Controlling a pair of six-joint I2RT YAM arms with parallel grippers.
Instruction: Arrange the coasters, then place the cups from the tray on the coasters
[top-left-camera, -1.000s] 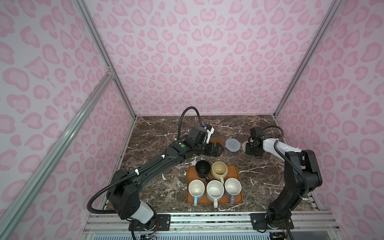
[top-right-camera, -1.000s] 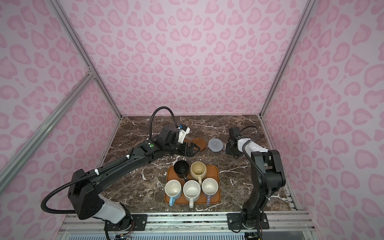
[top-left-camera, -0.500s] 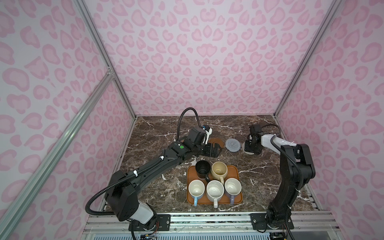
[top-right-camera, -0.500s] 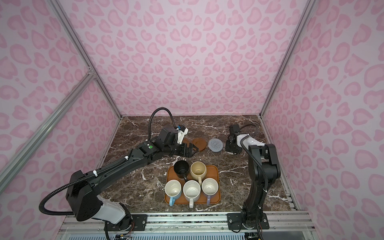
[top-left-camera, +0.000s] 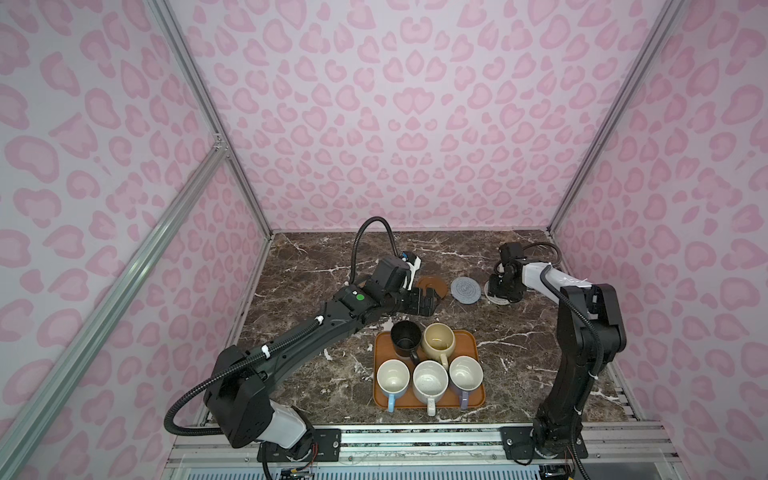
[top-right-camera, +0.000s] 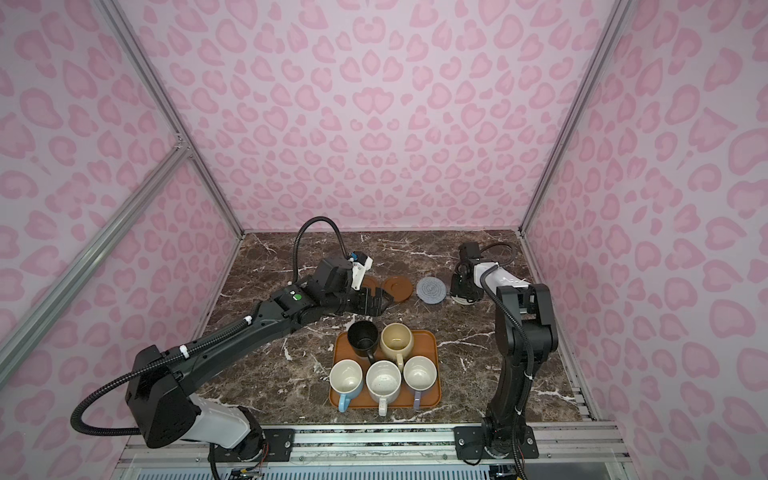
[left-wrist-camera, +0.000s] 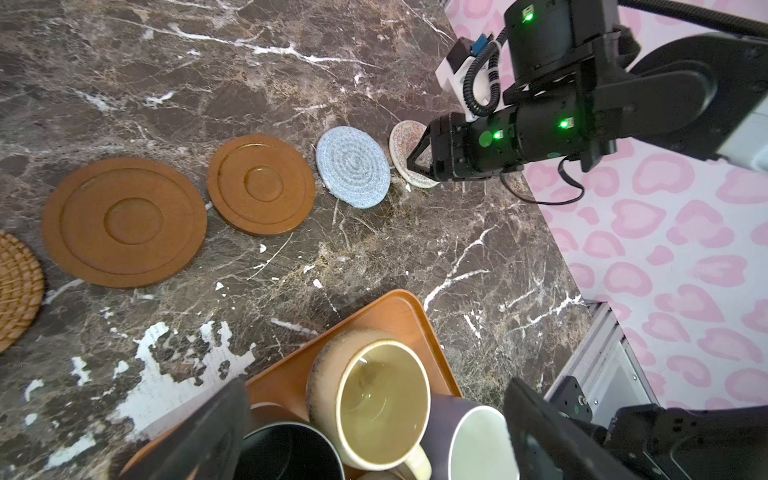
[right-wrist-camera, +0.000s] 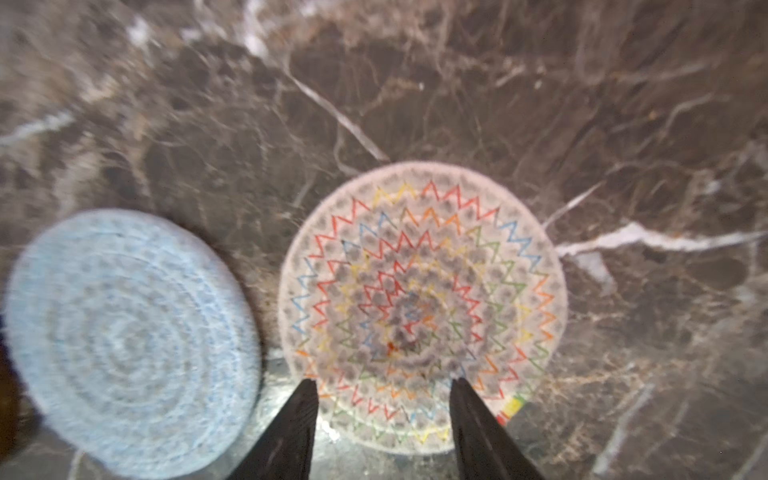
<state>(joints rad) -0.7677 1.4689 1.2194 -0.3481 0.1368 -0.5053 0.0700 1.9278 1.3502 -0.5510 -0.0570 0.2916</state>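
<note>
Five coasters lie in a row behind the tray: tan rattan (left-wrist-camera: 16, 291), two dark brown wooden (left-wrist-camera: 124, 222) (left-wrist-camera: 261, 185), grey-blue knitted (left-wrist-camera: 353, 167) (top-left-camera: 465, 289) and beige knitted (right-wrist-camera: 422, 307). My right gripper (right-wrist-camera: 384, 386) (top-left-camera: 500, 291) is low over the beige coaster. Its fingers are apart, and the coaster lies flat on the table. The orange-brown tray (top-left-camera: 473, 340) holds five cups: black (top-left-camera: 405, 338), cream-yellow (top-left-camera: 438, 338), light blue (top-left-camera: 392, 378), speckled white (top-left-camera: 430, 380), lavender (top-left-camera: 465, 374). My left gripper (left-wrist-camera: 374, 395) (top-left-camera: 419, 305) hangs wide open behind the tray, holding nothing.
The dark marble table (top-left-camera: 324, 257) is boxed in by pink patterned walls on three sides. A metal rail (top-left-camera: 415, 432) with both arm bases runs along the front edge. The right arm's upright links (top-left-camera: 582, 353) stand right of the tray.
The right gripper's fingers have spread a little over the beige coaster, and the right arm's elbow has swung inward. The left arm has hardly moved.
</note>
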